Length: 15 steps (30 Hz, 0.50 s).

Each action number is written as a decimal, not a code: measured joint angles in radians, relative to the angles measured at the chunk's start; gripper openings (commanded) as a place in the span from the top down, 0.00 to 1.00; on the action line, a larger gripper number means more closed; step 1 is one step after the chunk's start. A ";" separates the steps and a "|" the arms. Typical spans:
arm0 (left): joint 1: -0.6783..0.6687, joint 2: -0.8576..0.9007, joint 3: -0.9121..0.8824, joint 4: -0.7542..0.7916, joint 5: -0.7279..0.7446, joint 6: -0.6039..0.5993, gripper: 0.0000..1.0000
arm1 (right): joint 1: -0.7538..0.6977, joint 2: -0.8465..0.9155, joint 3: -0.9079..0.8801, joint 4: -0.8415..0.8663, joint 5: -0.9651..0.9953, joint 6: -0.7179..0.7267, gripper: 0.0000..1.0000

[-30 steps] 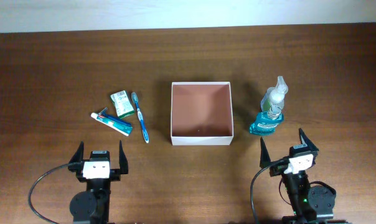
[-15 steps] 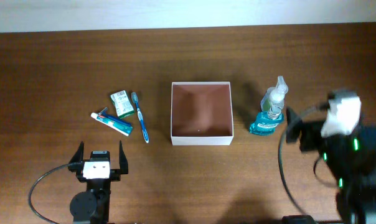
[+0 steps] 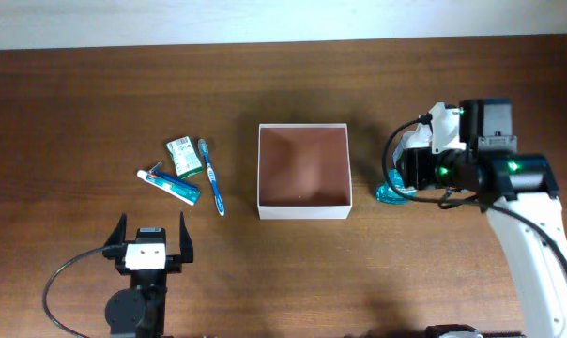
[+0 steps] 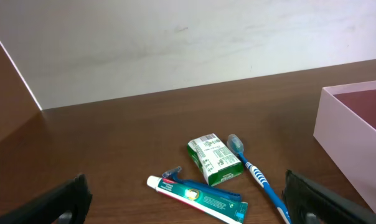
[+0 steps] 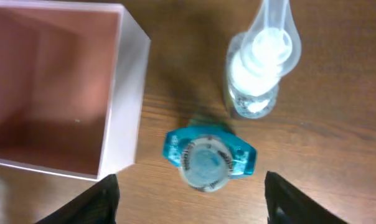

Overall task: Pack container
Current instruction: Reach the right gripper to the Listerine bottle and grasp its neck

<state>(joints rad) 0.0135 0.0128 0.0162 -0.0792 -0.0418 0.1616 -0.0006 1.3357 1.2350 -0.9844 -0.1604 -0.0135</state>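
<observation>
The container (image 3: 302,213), a square white-walled box with a reddish-brown inside, stands open mid-table; it also shows in the right wrist view (image 5: 124,93) and the left wrist view (image 4: 347,121). My right gripper (image 3: 403,176) hangs open above a blue mouthwash bottle (image 5: 206,158) and a clear spray bottle (image 5: 261,68), just right of the container. Its fingers (image 5: 191,205) hold nothing. In the overhead view only parts of both bottles show under the arm. My left gripper (image 3: 152,242) rests open and empty at the front left.
Left of the container lie a toothpaste tube (image 3: 171,184), a razor (image 4: 174,173), a green-white packet (image 3: 183,155) and a blue toothbrush (image 3: 211,178). They also show ahead of the open left fingers (image 4: 185,214). A pale wall runs behind the table.
My right arm has lifted from its rest at the front right and moved forward over the two bottles. The left arm and all the items have not moved.
</observation>
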 measured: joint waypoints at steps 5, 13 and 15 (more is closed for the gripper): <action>0.000 0.000 0.000 0.000 0.000 0.000 0.01 | 0.000 0.004 0.000 -0.010 0.055 0.036 0.30; 0.000 0.000 0.000 0.000 0.000 0.000 0.01 | 0.000 0.003 -0.109 0.174 0.079 0.043 0.28; 0.000 0.000 0.000 0.000 0.000 0.000 0.01 | 0.000 0.003 -0.150 0.208 0.082 0.043 0.27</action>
<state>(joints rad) 0.0135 0.0128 0.0162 -0.0792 -0.0418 0.1616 -0.0006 1.3384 1.0851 -0.7761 -0.0780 0.0292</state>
